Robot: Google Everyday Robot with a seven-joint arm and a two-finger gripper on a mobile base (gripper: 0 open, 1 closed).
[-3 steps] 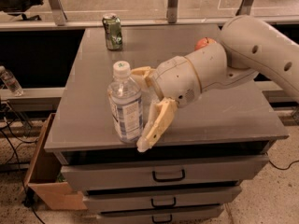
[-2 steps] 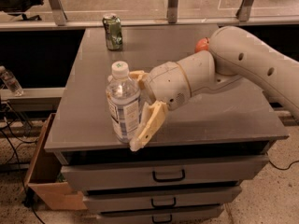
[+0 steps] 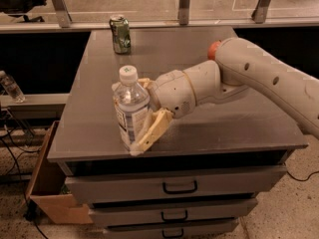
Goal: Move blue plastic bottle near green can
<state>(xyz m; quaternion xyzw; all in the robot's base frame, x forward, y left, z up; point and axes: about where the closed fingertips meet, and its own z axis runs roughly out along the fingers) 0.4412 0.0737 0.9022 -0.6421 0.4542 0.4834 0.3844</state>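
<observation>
So the robot is at the grab stage here. The gripper [image 3: 128,119] sits at the front-left part of the grey tabletop [image 3: 234,128], roughly the 7 o'clock spot on the surface, with the arm [image 3: 259,73] reaching in from 3 o'clock. Its two tan fingers [image 3: 154,128] are on either side of the blue plastic bottle [image 3: 130,108], one in front and one behind, but they are still closing, so it isn't yet a closed grip on the bottle. The bottle is upright with its base apparently on the table, close to the front edge.

The green can [image 3: 120,34] stands upright at the far edge, near 12 o'clock from the bottle and well apart from it, nothing in between. The next move probably calls for closing the fingers on the bottle, then a small lift or slide away toward 12 o'clock, stopping just short so the bottle doesn't knock the can over.

The surface is smooth and a bit shiny, sitting on a cabinet of drawers [image 3: 179,187]. At 8 o'clock on the speckled floor [image 3: 289,208] there's a cardboard box [image 3: 50,205], and a plain clear bottle [image 3: 11,86] sits off at 9 o'clock on a lower ledge.
</observation>
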